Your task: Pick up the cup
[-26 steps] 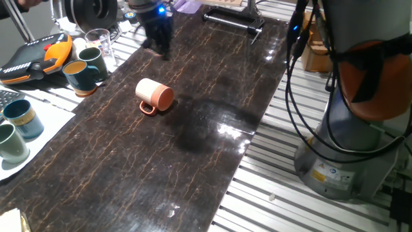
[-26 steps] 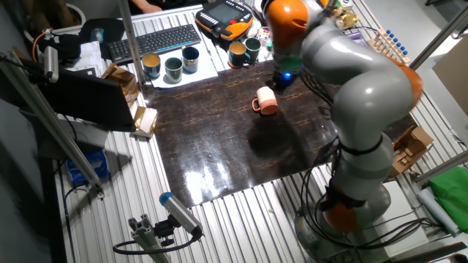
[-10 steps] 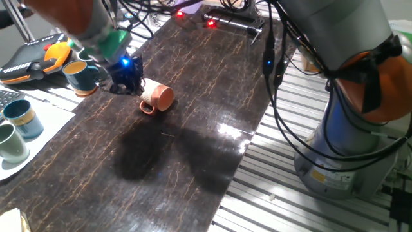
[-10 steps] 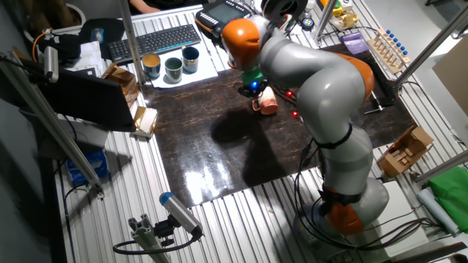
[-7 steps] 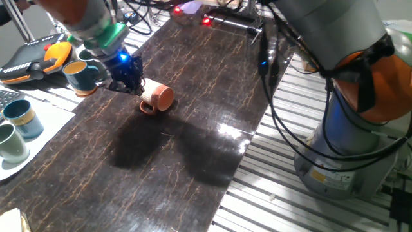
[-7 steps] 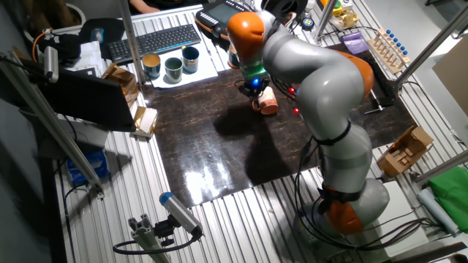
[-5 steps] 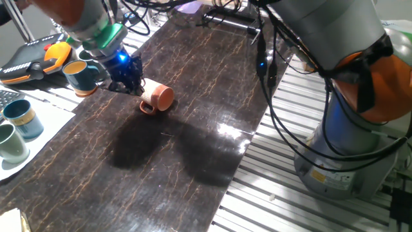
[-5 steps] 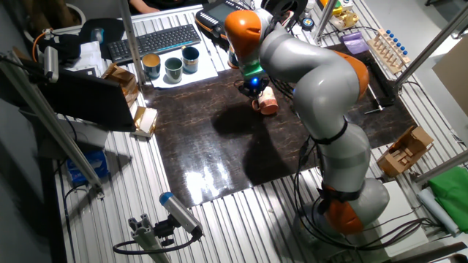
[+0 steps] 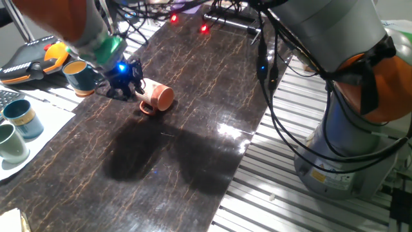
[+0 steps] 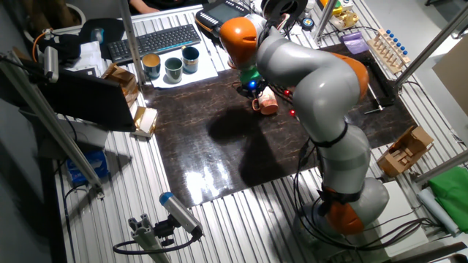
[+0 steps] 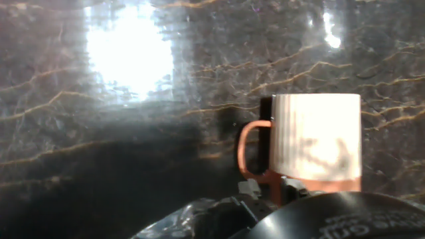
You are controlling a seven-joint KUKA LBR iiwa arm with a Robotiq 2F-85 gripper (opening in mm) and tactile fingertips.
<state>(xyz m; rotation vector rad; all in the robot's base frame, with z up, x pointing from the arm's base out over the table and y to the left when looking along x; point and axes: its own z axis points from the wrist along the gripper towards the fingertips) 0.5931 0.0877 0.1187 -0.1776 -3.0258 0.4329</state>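
The cup (image 9: 156, 96) lies on its side on the dark marble table (image 9: 212, 77), cream body with a salmon-orange end and its loop handle toward the front. My gripper (image 9: 126, 82), dark with a blue light, hangs low just left of the cup, close to its cream end. The other fixed view shows the gripper (image 10: 251, 87) next to the cup (image 10: 267, 102). In the hand view the cup (image 11: 317, 143) fills the right side, handle (image 11: 247, 151) to its left. The jaws stand slightly open.
Dark teal mugs stand at the left: one (image 9: 80, 74) close behind the gripper, others (image 9: 18, 117) on white paper. An orange-black pendant (image 9: 38, 57) and a keyboard (image 10: 153, 40) lie beyond. The robot base (image 9: 347, 135) and cables are at the right.
The gripper came from the table's far end down to the cup's left side. In the last second it shifted only slightly. The cup has not moved.
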